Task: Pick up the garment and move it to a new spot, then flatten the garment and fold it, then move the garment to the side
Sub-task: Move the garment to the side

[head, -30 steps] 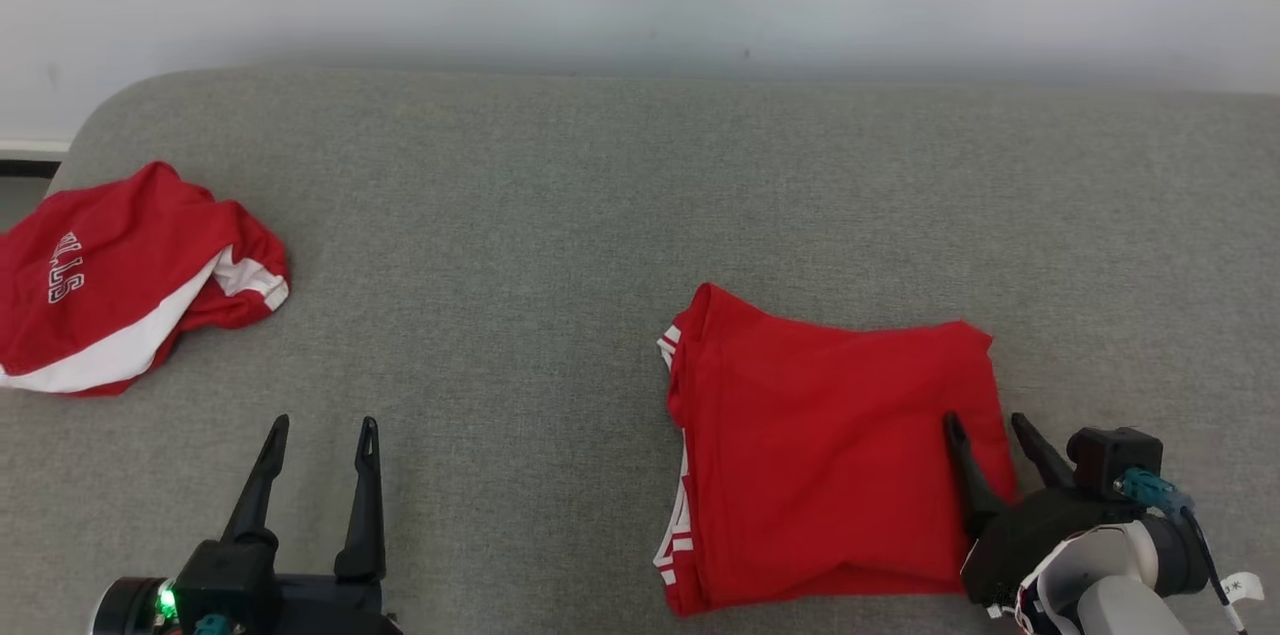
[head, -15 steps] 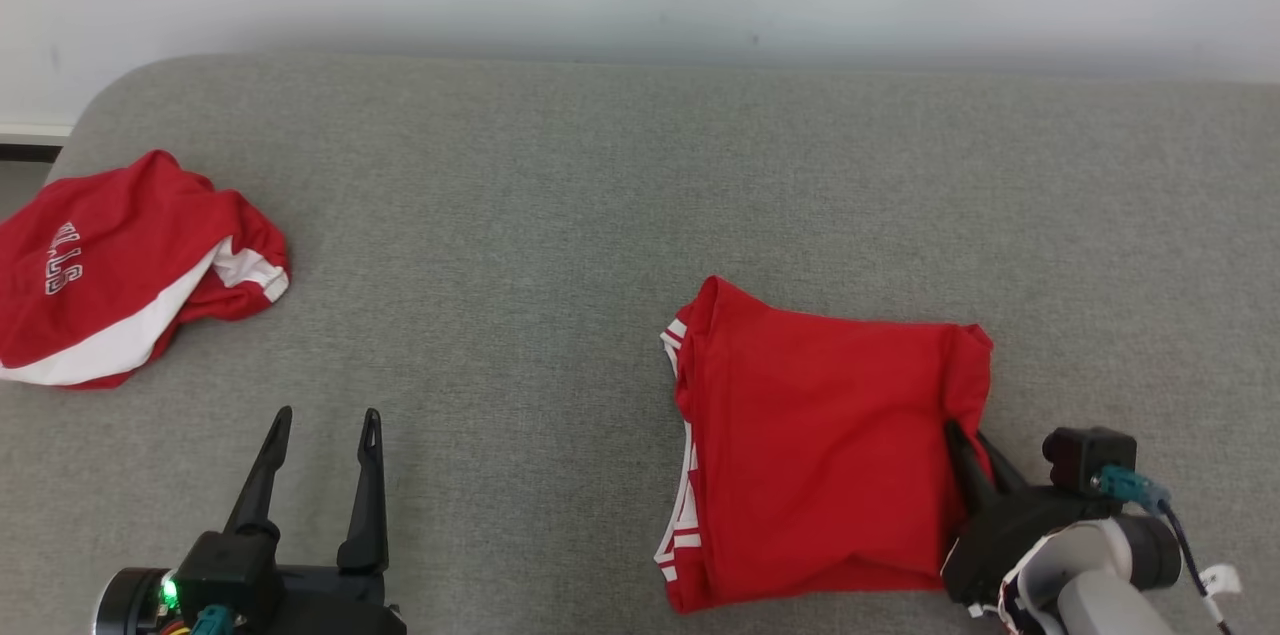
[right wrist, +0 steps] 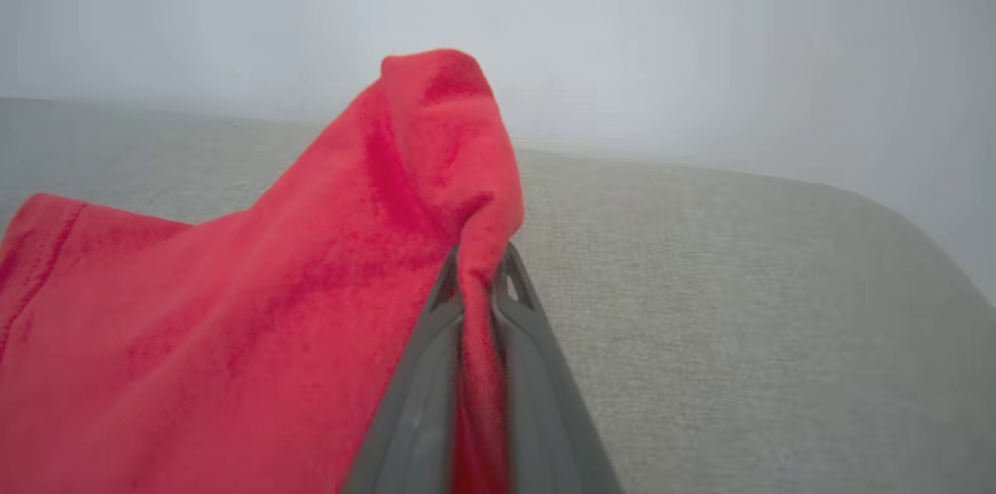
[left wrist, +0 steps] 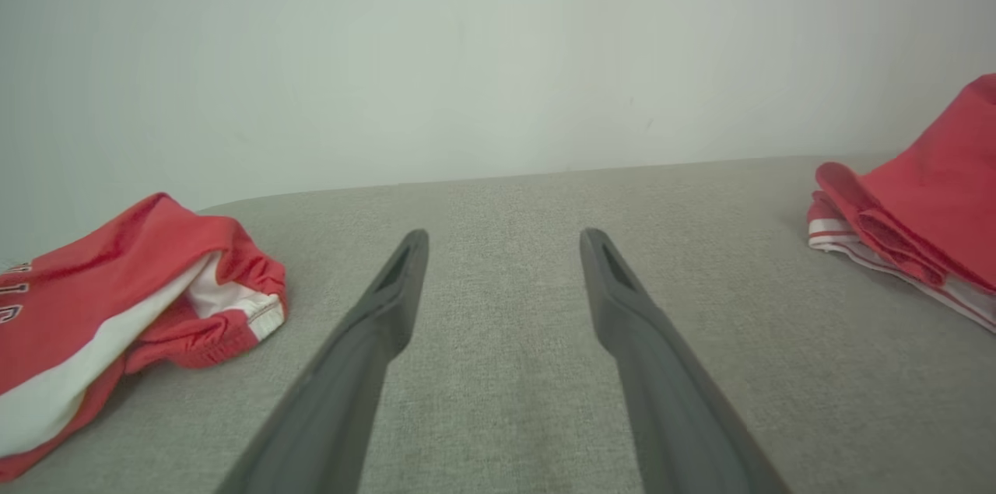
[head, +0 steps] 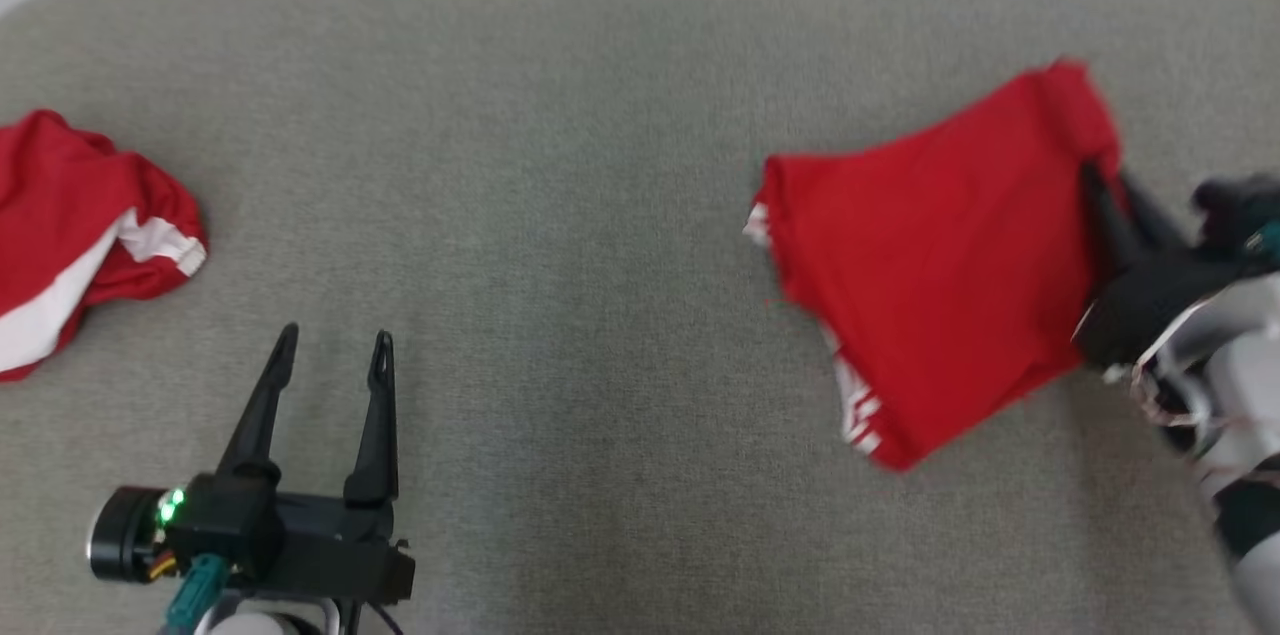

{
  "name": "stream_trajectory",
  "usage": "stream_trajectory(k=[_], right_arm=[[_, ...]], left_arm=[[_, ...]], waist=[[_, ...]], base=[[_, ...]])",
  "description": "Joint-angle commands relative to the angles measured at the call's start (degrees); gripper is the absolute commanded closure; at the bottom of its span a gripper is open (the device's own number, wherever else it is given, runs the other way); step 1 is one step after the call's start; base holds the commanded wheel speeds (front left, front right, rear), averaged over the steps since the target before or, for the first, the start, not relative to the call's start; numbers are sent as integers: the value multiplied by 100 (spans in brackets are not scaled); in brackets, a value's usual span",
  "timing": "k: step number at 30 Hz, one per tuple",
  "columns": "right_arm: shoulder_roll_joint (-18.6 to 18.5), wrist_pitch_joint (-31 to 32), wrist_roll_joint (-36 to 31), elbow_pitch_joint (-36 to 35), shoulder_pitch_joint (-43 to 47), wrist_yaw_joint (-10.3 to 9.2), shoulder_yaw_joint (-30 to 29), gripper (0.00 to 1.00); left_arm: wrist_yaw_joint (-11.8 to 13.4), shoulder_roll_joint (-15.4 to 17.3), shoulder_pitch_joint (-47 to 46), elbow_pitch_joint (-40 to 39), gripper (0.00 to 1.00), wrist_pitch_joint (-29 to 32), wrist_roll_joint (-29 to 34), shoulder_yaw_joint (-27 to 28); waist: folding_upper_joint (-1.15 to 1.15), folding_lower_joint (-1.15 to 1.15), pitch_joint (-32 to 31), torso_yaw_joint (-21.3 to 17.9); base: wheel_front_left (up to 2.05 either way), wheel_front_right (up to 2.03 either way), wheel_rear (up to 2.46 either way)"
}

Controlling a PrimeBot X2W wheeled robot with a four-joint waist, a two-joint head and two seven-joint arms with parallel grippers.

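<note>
Over on the robot's right, the folded red garment [head: 940,285] hangs by its right edge from the right gripper [head: 1107,183], whose fingers are pinched shut on a bunched fold of cloth; the right wrist view shows red fabric squeezed between them; the rest trails away to the left of the fingers, its long axis slanting down toward the white-striped corner, which seems to drag on the grey upholstered surface [head: 560,215], though blur makes that unsure; the left gripper [head: 335,337] stands well apart, fingers spread wide and empty, nearer the crumpled red-and-white garment [head: 80,225] at far left; so the carry is the right arm's; a second ago the fingers stood open astride the edge of a garment lying square and flat; now it is turned askew, and the head camera has shifted too.
</note>
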Motion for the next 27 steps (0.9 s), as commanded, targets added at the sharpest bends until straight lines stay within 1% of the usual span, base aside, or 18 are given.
stream_trajectory(k=[1,7,15,22,27], right_arm=[[-139,8,33,-28,-191,-17,12,100],[-800,137,26,-103,-938,-17,48,100],[-1676,333,12,-125,-1543,-17,-96,100],[-2250,500,21,30,-1995,-17,-238,100],[-2457,565,-86,198,-2288,-17,-397,100]], left_arm=[[5,29,-135,-73,0,-17,27,-7],[-22,127,-411,-473,0,-17,98,-14],[61,314,-573,-1252,0,-17,310,55],[119,445,-643,-1792,0,-14,501,3],[144,509,-648,-2060,0,47,564,-37]], waist=[[-1,-1,448,-235],[-1,-1,1110,-580],[-1,-1,1754,-907],[-1,-1,2139,-1005],[-1,-1,2273,-1024]], base=[[0,0,0],[0,0,0],[0,0,0],[0,0,0],[0,0,0]])
